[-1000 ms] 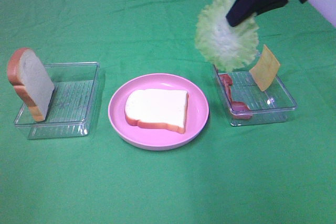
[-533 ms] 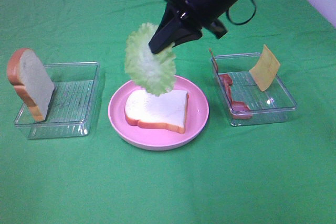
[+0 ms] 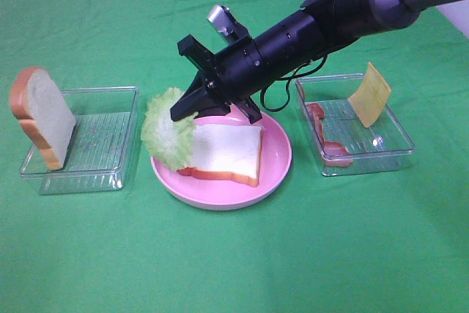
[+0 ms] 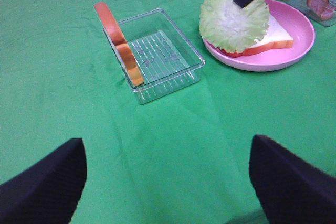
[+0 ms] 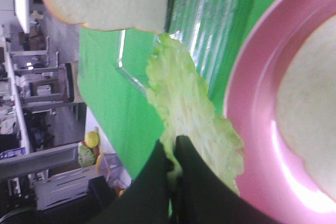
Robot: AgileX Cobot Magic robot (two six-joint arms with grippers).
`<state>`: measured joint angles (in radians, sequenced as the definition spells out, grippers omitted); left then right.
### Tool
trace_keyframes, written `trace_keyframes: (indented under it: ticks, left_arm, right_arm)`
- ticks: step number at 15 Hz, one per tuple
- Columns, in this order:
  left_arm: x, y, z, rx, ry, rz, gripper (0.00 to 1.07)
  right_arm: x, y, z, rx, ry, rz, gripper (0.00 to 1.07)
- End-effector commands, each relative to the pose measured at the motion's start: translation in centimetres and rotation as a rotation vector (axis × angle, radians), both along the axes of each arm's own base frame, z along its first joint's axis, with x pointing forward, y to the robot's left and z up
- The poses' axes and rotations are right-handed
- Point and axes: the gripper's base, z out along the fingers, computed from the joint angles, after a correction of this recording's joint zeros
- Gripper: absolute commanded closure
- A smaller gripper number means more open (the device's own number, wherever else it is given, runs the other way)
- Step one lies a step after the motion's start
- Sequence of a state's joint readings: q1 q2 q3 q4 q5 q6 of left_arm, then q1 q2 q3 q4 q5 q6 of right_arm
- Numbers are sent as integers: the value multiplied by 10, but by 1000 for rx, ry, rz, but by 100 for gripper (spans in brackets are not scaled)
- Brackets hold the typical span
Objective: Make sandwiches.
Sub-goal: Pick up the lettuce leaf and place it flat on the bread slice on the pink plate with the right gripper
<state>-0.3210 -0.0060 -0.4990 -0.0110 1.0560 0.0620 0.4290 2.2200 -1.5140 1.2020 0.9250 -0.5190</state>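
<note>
One white bread slice point(image 3: 223, 150) lies flat on the pink plate point(image 3: 220, 199). My right gripper point(image 3: 185, 111) reaches across from the right and is shut on a green lettuce leaf point(image 3: 167, 132). The leaf hangs on edge over the plate's left rim, touching the slice's left end. The right wrist view shows the shut fingers point(image 5: 157, 182) pinching the lettuce point(image 5: 184, 103). A second bread slice point(image 3: 40, 115) leans upright in the left clear tray point(image 3: 110, 174). My left gripper point(image 4: 168, 182) is open above bare cloth, well short of that tray point(image 4: 173, 77).
The right clear tray point(image 3: 396, 148) holds a bacon strip point(image 3: 326, 137) and a yellow cheese square point(image 3: 370, 93) leaning on its far wall. Green cloth covers the table. The right arm's black body point(image 3: 322, 23) stretches over the space between plate and right tray.
The right arm swung left and down with the lettuce, from above the right tray to the plate's left edge. Everything else stayed put.
</note>
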Motion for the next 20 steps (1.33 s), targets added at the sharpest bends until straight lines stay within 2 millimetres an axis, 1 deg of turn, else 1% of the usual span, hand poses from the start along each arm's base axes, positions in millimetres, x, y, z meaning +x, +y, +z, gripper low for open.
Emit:
trace_keyframes:
  ticks: [1,3,4,5,6,8,9,10,11,13,14,15,18,19,20]
  left_arm:
    - [-3,1,1,-19,-29,-3,26]
    - [-3,1,1,-19,-29,-3,26]
    - [-3,1,1,-19,-29,-3,26]
    - [-3,1,1,-19,-29,-3,26]
    - [-3,1,1,-18,-30,-2,26]
    - [-3,1,1,-18,-30,-2,26]
    - [-3,1,1,-18,-30,-2,26]
    - [-3,1,1,-18,-30,-2,26]
    - [-3,1,1,-18,-30,-2,26]
    - [-3,1,1,-18,-30,-2,26]
    - [-3,1,1,-18,-30,-2,26]
    - [-3,1,1,-18,-30,-2,26]
    - [-3,1,1,-18,-30,-2,26]
    - [-3,1,1,-18,-30,-2,26]
    - [-3,1,1,-18,-30,-2,26]
  right_arm:
    - [4,-8,-3,-74,-1,-30,107]
    - [7,-18,-7,-161,3,-46,107]
    - [7,-20,-7,-181,-5,-43,107]
    - [10,-28,0,-239,-44,-57,107]
    - [9,-31,3,-276,-76,-39,107]
    - [8,-33,1,-307,-73,-30,107]
    - [9,-35,-1,-330,-82,-27,101]
    - [9,-35,-1,-338,-82,-30,92]
    - [9,-35,-1,-339,-81,-31,79]
    - [9,-35,-1,-339,-81,-31,48]
    - [9,-35,-1,-338,-83,-30,38]
    - [9,-36,3,-340,-100,-24,34]
    - [12,-36,20,-350,-140,13,34]
    - [14,-36,35,-357,-164,40,34]
    - [15,-36,41,-362,-168,46,34]
